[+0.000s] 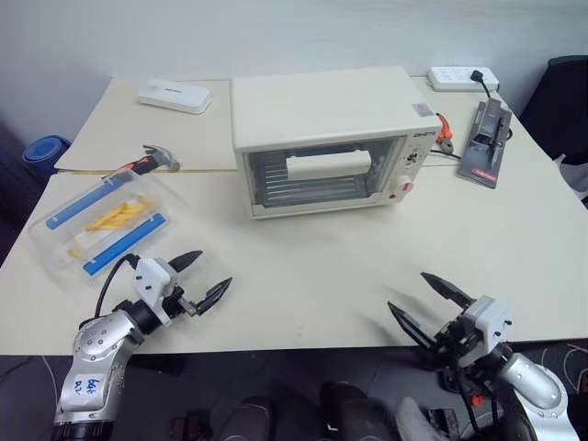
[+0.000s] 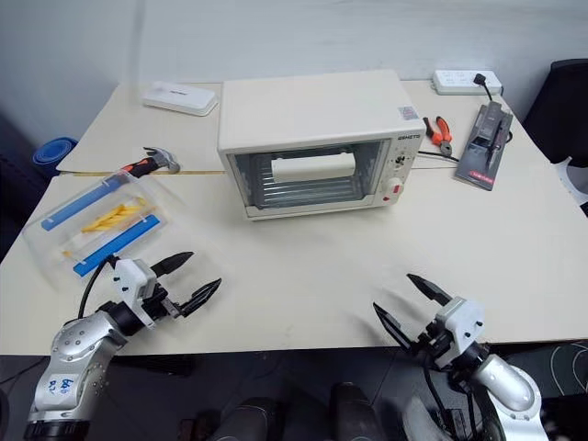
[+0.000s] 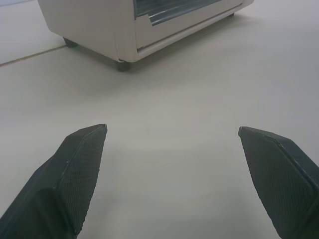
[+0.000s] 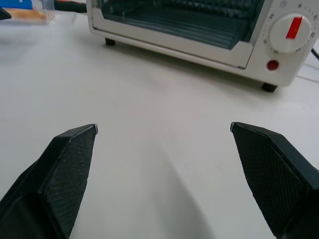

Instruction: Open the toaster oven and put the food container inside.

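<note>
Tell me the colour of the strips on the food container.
Blue, two strips on the clear food container, clearest in the left eye view.

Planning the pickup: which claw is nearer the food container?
Left. The left claw hovers just beside the container, toward the table's near edge; the right claw is far across the table, in front of the oven.
</note>
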